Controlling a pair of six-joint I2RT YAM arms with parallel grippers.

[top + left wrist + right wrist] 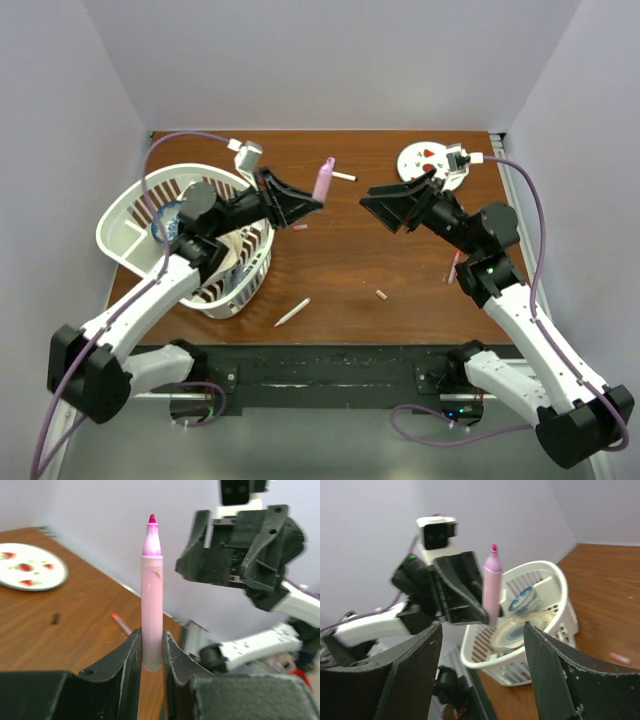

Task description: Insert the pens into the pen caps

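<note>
Gripping an upright pink pen [151, 580], the left claw [151, 635]; right claw [482, 628] wide apart, empty.

Two robot arms meet over a pink pen [323, 180], one gripping it, one open beside it.
The left arm [150, 300] stretches toward the pen from its left, and the left gripper [308, 205] is clamped on the pen's lower end, tip pointing away from the fingers. The right arm [520, 310] bends at the elbow; the right gripper [385, 208] sits right of the pen, apart from it, jaws spread wide and facing it.
</note>
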